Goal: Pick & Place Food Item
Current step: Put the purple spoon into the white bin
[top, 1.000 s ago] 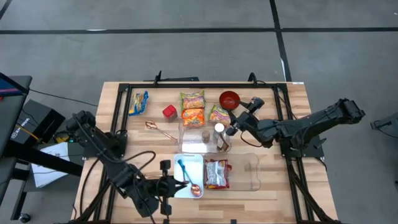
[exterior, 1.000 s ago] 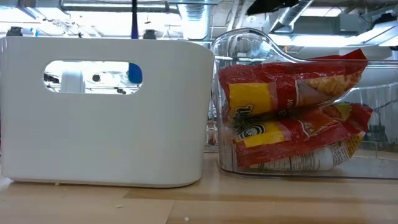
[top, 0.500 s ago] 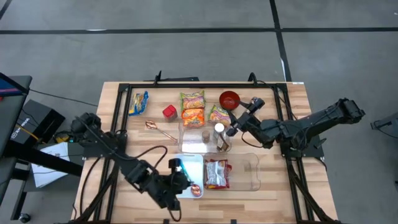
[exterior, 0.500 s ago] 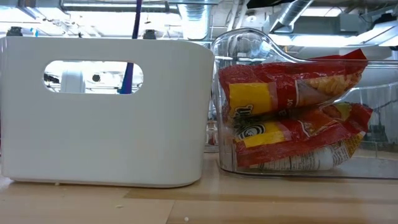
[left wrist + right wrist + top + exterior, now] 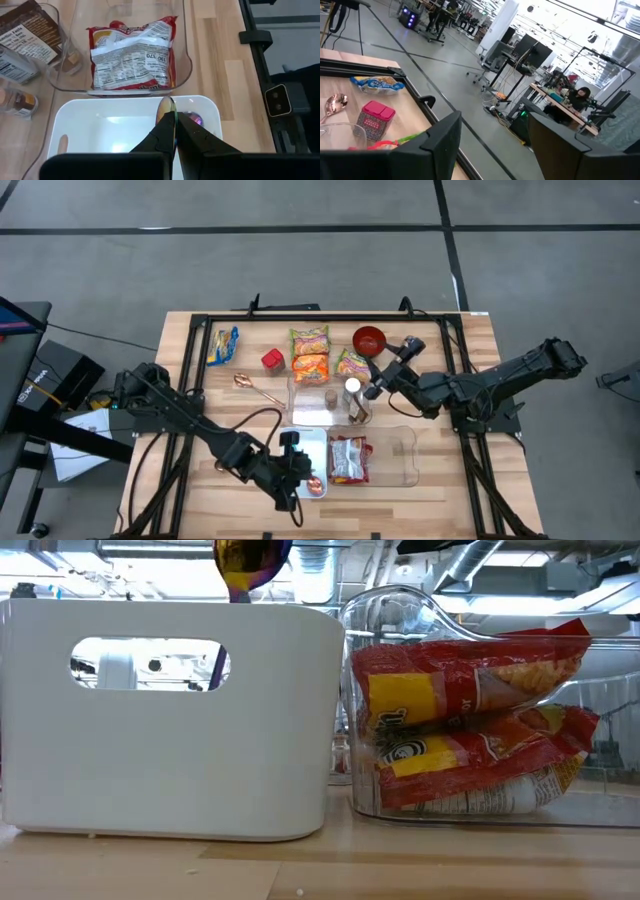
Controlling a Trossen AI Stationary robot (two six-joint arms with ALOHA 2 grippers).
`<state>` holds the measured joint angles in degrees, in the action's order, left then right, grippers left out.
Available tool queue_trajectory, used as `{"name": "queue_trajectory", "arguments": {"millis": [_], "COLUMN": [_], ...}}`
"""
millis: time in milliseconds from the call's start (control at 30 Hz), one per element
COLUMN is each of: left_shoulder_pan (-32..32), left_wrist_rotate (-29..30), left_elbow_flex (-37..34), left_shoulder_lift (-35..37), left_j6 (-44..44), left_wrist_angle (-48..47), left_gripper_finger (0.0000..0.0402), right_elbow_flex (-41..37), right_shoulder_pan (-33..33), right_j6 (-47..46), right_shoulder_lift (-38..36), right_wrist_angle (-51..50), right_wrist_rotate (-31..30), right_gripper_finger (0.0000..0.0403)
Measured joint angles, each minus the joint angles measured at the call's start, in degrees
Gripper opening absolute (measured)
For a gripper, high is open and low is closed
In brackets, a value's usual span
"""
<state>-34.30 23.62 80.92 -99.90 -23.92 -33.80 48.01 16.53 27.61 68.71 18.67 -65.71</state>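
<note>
Left gripper: we see the left gripper (image 5: 175, 131) over the white bin (image 5: 292, 442) at the table's near edge, its fingers pressed together on the edge of a metallic spoon (image 5: 166, 108).
Spoon: from the low view we see its iridescent bowl (image 5: 250, 562) above the bin's rim, with the handle running down behind the bin's handle slot.
White bin: we see it standing just beside the clear bin, on that bin's left in the high view; a copper spoon (image 5: 315, 484) lies inside it.
Food item: we find a red and yellow snack bag (image 5: 349, 458) lying in the clear bin (image 5: 403, 460); from the left wrist view its back label faces up (image 5: 133, 61).
Right gripper: we see the right gripper (image 5: 374, 386) held above the back right of the table near a clear tray (image 5: 308, 399) of small containers, its fingers (image 5: 442, 145) parted and nothing between them.
Back row: we note a red bowl (image 5: 369, 338), three noodle packets (image 5: 310, 353), a small red box (image 5: 272, 359), a blue and yellow packet (image 5: 223, 345) and a copper spoon on the table (image 5: 256, 389), all well apart from both bins.
Table: we see a wooden top (image 5: 470, 340) with black rails.
</note>
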Motion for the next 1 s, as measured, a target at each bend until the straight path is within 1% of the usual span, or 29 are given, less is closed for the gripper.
{"name": "queue_trajectory", "arguments": {"millis": [100, 367, 767, 867, 1000], "left_shoulder_pan": [0.2, 2.0, 1.9, 1.9, 1.9], "left_wrist_rotate": [-0.1, -4.0, -4.0, -4.0, -4.0], "left_elbow_flex": [-0.7, -2.7, -2.9, -2.9, -2.9], "left_shoulder_lift": [0.0, 0.0, 0.1, 0.1, 0.1], "left_j6": [0.1, 4.0, 4.5, 4.4, 4.4], "left_wrist_angle": [0.1, 3.2, 3.3, 3.4, 3.7], "left_gripper_finger": [0.0004, 0.0005, 0.0007, 0.0020, 0.0053], "right_elbow_flex": [0.0, 0.0, 0.0, 0.0, 0.0], "right_shoulder_pan": [0.0, 0.0, 0.1, 0.7, 1.5], "right_j6": [0.0, -0.1, -0.1, 0.1, 0.9], "right_shoulder_lift": [0.0, 0.0, 0.0, 0.0, 0.0], "right_wrist_angle": [-0.2, -0.1, -0.2, -0.2, 0.3], "right_wrist_rotate": [1.0, 1.6, 2.8, 2.8, 2.8], "right_gripper_finger": [0.0221, 0.0221, 0.0221, 0.0221, 0.0221]}}
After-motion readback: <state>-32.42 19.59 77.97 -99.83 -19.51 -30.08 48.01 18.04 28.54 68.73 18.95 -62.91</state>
